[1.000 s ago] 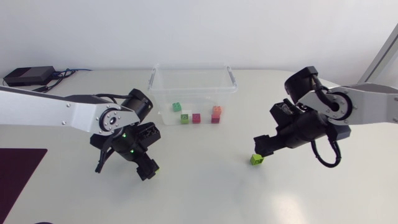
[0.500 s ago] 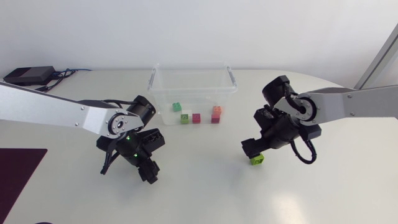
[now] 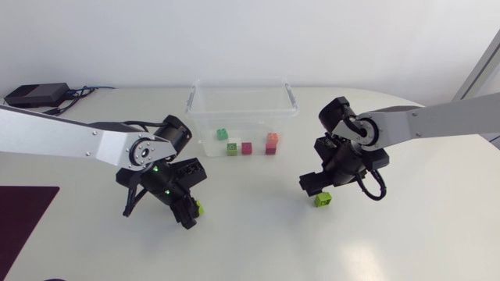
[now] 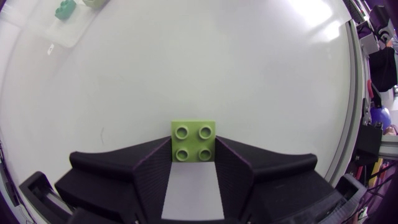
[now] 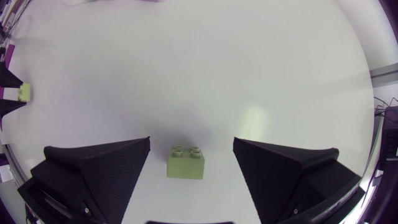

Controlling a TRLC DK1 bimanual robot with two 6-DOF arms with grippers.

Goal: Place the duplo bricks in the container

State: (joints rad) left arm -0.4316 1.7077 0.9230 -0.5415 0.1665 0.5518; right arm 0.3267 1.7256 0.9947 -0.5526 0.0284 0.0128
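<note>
Left gripper [image 4: 193, 149] is clamping a light green square four-stud duplo brick [image 4: 193, 141] between both fingertips, in front of the clear plastic container [image 3: 190, 101] and off its left corner. Both wrist views are showing this grip; the head view is giving just a green sliver. Right gripper [image 5: 192, 143] is standing wide open, straddling without touching a pale green brick [image 5: 186, 162] lying on the white table [image 3: 258, 242] right of the container. Several coloured bricks [image 3: 247, 147] are sitting inside.
</note>
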